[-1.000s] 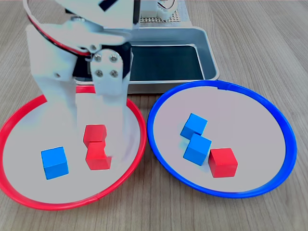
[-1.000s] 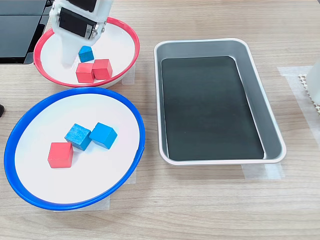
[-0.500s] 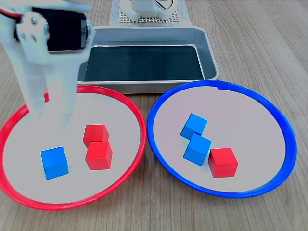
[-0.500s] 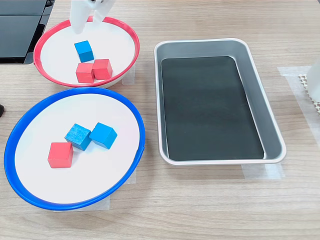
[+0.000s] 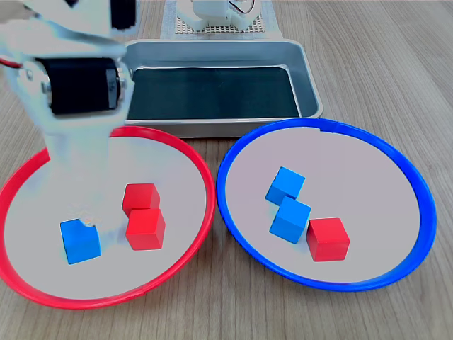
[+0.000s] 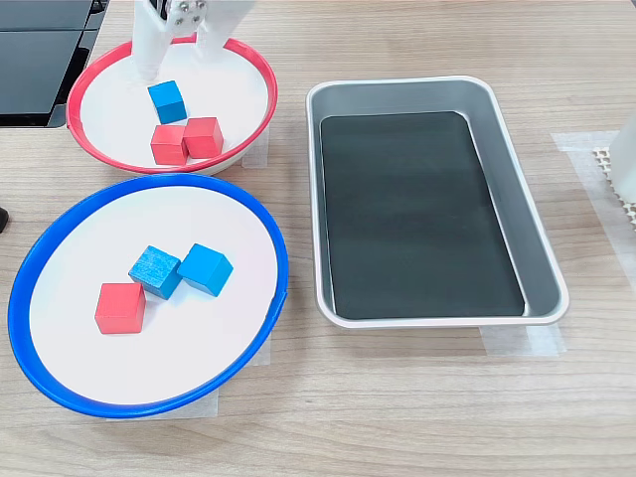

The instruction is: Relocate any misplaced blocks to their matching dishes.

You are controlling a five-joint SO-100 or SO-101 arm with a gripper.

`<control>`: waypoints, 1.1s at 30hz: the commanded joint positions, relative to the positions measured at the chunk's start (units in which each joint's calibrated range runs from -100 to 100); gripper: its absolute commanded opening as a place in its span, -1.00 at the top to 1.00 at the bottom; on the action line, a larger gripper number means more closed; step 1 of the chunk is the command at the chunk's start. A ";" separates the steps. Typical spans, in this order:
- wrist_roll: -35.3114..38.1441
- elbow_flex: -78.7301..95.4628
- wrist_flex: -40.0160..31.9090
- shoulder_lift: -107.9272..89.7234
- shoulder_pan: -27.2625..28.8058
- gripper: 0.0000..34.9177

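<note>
In the first exterior view, from the left: the red-rimmed dish [image 5: 185, 152] sits on the wooden desk [image 5: 382, 64] with a blue cube [image 5: 79, 241] near its left side and two red cubes [image 5: 144, 216] touching each other just right of it. The white pincer [image 5: 88, 212] hangs right over the blue cube — its tip seems to touch the cube's top corner, though blur makes that hard to call. In the second exterior view the pincer [image 6: 171, 68] shows its two fingers spread apart and empty, just above the blue cube [image 6: 167, 100]. Behind the dishes lies the grey metal tray [image 5: 306, 71]. Moving right, the blue-rimmed dish [image 5: 396, 159] holds two blue cubes [image 5: 287, 202] touching corner to corner, and a red cube [image 5: 328, 239] just beside the nearer one — the odd one out.
</note>
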 commanded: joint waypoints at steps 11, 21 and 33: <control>-0.59 -13.04 1.72 5.95 0.39 0.15; -0.78 -16.78 1.81 10.21 0.86 0.15; -0.49 -17.41 -3.06 13.11 0.11 0.23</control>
